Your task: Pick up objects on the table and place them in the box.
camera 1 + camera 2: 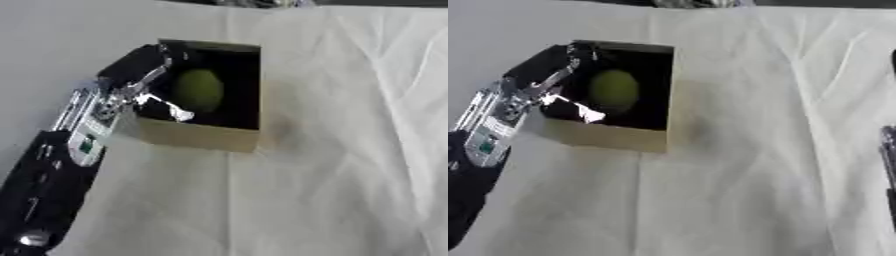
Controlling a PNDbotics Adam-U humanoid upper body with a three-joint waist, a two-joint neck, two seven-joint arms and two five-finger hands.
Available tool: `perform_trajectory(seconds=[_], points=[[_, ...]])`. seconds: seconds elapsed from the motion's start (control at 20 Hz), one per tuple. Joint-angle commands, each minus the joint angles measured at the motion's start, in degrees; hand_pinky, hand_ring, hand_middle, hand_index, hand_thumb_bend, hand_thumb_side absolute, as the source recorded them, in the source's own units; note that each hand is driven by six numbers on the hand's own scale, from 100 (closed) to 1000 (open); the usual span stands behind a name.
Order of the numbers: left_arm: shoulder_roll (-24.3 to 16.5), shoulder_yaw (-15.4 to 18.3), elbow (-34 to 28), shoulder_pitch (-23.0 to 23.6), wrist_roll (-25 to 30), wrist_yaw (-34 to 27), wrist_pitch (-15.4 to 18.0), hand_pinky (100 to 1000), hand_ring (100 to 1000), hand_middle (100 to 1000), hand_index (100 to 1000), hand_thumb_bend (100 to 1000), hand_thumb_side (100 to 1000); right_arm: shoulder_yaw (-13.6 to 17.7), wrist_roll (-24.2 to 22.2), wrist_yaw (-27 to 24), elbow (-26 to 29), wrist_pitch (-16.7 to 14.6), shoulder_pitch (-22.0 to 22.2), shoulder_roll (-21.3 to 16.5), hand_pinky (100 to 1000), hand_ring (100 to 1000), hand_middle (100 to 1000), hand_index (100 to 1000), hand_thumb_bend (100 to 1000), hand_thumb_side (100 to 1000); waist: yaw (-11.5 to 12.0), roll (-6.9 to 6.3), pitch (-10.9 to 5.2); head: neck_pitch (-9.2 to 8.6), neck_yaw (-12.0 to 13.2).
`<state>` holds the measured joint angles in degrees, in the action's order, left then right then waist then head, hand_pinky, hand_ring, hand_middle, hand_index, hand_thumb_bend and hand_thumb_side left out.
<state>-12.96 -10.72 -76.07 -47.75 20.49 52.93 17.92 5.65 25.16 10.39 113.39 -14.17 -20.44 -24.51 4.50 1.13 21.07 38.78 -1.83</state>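
Observation:
A cardboard box with a dark inside stands on the white cloth at the upper left. A green rounded object shows inside it. My left hand reaches over the box's left wall into the opening, beside the green object. Its thumb sticks out below the object and its fingers spread above, so the hand is open around it rather than closed. Whether the object rests on the box floor is hidden by the dark. Only a dark sliver of my right hand shows, at the right edge of the right eye view.
White, wrinkled cloth covers the table in front of and to the right of the box. My left forearm crosses the lower left. Something dark and shiny lies along the far edge.

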Motion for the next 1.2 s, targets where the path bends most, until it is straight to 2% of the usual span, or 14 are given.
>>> perform_trajectory(seconds=[0.05, 0.2, 0.4, 0.5, 0.65, 0.9, 1.2], points=[[-0.37, 1.35, -1.85, -0.85, 0.97, 0.17, 0.24, 853, 851, 798, 904, 693, 507, 0.57, 0.09, -0.35, 1.20, 0.05, -0.41, -0.85, 848, 806, 751, 804, 100, 642, -0.04, -0.07, -1.70, 0.24, -0.16], [-0.43, 3.13, -4.36, -0.92, -0.57, -1.20, -1.49, 842, 842, 788, 904, 675, 538, 0.63, 0.17, -0.34, 1.20, 0.08, -0.31, -0.84, 848, 806, 751, 804, 100, 641, 0.03, -0.01, -1.91, 0.16, -0.13], [-0.73, 4.85, -8.41, -1.32, -3.76, -4.32, -4.31, 812, 817, 757, 888, 662, 520, 0.63, 0.20, -0.35, 1.20, 0.09, -0.25, -0.80, 848, 806, 751, 804, 100, 638, -0.09, 0.09, -2.16, 0.14, 0.15], [-0.69, 5.68, -10.40, -1.46, -5.49, -6.05, -5.58, 791, 800, 737, 875, 623, 510, 0.62, 0.21, -0.37, 1.20, 0.10, -0.20, -0.78, 847, 806, 751, 804, 100, 638, -0.09, 0.20, -2.27, 0.15, 0.22], [-0.46, 7.57, -13.86, -1.67, -8.00, -8.56, -7.79, 750, 763, 685, 837, 494, 468, 0.66, 0.25, -0.38, 1.20, 0.10, -0.16, -0.76, 847, 806, 752, 804, 100, 636, 0.04, 0.39, -2.48, 0.11, 0.20], [-1.41, 13.70, -21.18, -0.62, -12.55, -13.11, -12.30, 672, 692, 601, 767, 387, 367, 1.12, 0.68, -0.20, 1.20, -0.04, -0.14, -0.93, 846, 805, 752, 804, 100, 625, 0.78, 0.76, -2.90, 0.28, -0.78], [-5.26, 22.00, -30.14, 4.32, -18.15, -18.16, -17.90, 660, 674, 586, 749, 388, 336, 1.73, 1.52, 0.25, 1.20, -0.30, -0.32, -1.31, 845, 803, 753, 804, 100, 613, 1.80, 1.02, -3.19, 0.59, -2.52]])
